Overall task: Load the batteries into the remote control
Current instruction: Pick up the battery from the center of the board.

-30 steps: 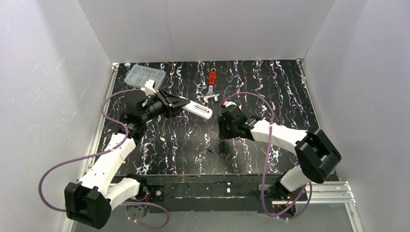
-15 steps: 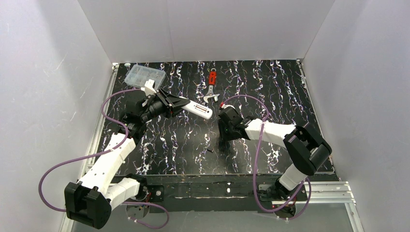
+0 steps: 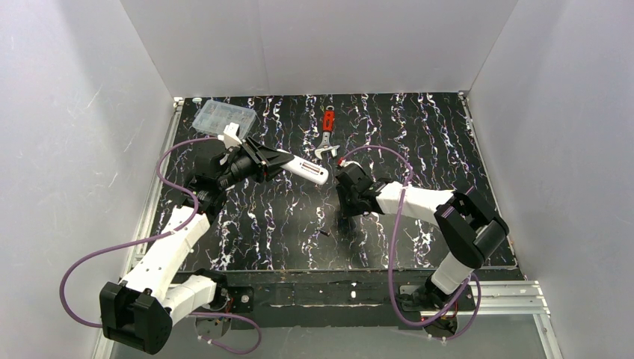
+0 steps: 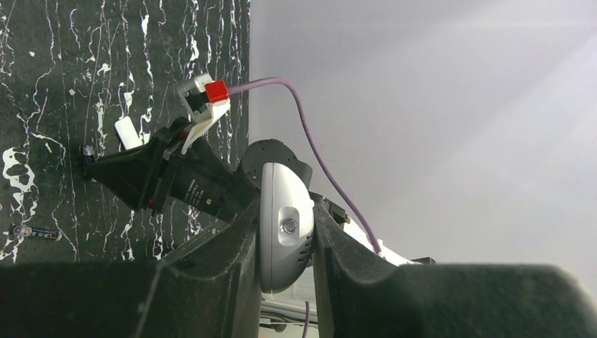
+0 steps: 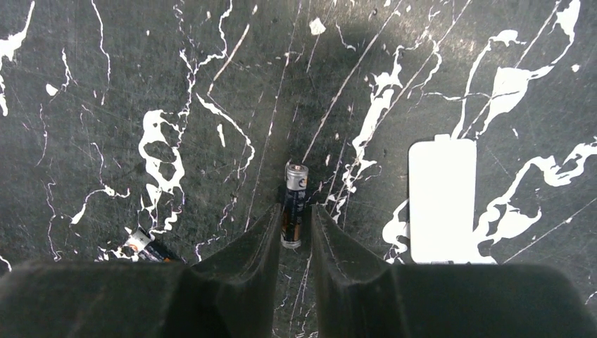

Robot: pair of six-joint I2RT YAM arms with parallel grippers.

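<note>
My left gripper is shut on the white remote control and holds it above the table; its far end sticks out to the right. In the left wrist view the remote is clamped between the two fingers. My right gripper points down at the table, its jaws narrowly open on either side of one battery that lies flat. The left finger touches the battery and a thin gap shows at the right finger. A second battery lies to the left, also visible as a dark speck in the top view.
A white battery cover lies flat just right of my right gripper. A red-handled wrench lies at the back centre. A clear compartment box sits at the back left. White walls enclose the table on three sides.
The right gripper's jaws have narrowed around the battery, and the right arm's elbow has swung leftward. The left arm and the remote have not moved.
</note>
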